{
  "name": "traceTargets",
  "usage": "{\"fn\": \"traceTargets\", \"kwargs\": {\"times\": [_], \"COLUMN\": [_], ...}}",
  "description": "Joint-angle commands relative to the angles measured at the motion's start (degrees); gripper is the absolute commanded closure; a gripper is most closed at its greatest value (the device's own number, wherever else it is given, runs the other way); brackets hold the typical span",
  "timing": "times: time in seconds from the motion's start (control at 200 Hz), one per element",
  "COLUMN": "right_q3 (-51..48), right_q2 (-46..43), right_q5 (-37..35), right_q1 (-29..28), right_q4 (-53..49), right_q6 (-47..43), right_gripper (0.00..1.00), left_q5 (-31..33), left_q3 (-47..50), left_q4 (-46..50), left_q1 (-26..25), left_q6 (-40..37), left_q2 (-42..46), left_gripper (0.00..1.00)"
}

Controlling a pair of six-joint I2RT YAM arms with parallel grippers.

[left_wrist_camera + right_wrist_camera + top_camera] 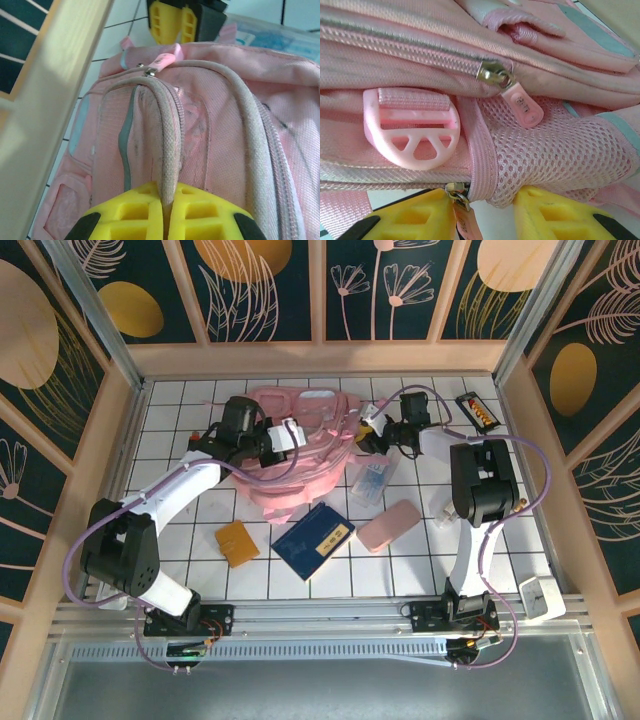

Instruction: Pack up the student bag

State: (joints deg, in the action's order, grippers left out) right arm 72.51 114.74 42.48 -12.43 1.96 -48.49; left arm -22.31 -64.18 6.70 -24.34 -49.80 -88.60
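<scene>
The student bag (305, 455), a big pink backpack, lies at the back middle of the table. My left gripper (288, 435) is on its left upper part. In the left wrist view this gripper (167, 197) is shut on the bag's corded zip rim (170, 130). My right gripper (370, 435) is at the bag's right side. In the right wrist view its fingers (492, 202) stand apart around the lower corner of the mesh side pocket (545, 155). A pink zip pull (465, 222) hangs against the left finger. Bare table shows in the gap.
A blue notebook (313, 539), an orange card (236, 542) and a small flat pink case (388, 525) lie in front of the bag. A clear pouch (372, 480) lies by its right side. A red-and-black item (475, 410) sits at the back right.
</scene>
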Motion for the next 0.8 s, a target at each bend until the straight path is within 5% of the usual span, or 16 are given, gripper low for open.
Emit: {"fn": "traceTargets", "kwargs": {"times": [0.0, 0.365, 0.44, 0.621, 0.791], "right_q3": [-1.63, 1.23, 1.83, 3.64, 6.84], "right_q2": [-0.65, -0.21, 0.19, 0.69, 0.81], "right_q5": [0.87, 4.02, 4.22, 6.31, 9.06], "right_q1": [0.40, 0.12, 0.09, 0.12, 0.65], "right_q4": [0.69, -2.23, -1.99, -4.31, -12.24], "right_q6": [1.84, 0.65, 1.34, 2.23, 2.11], "right_gripper": [0.66, 0.61, 0.67, 1.00, 1.00], "left_q5": [-2.73, -7.45, -7.34, -5.21, 0.19], "left_q3": [-2.90, -2.13, -2.60, -4.09, -5.83], "left_q4": [-10.12, -13.28, -13.50, -13.34, -11.55], "left_q1": [1.12, 1.22, 1.21, 1.27, 1.22], "left_q6": [5.16, 7.39, 7.81, 10.96, 15.01], "left_q2": [3.25, 2.85, 2.64, 1.95, 0.29], "left_gripper": [1.00, 1.00, 1.00, 1.00, 1.00]}}
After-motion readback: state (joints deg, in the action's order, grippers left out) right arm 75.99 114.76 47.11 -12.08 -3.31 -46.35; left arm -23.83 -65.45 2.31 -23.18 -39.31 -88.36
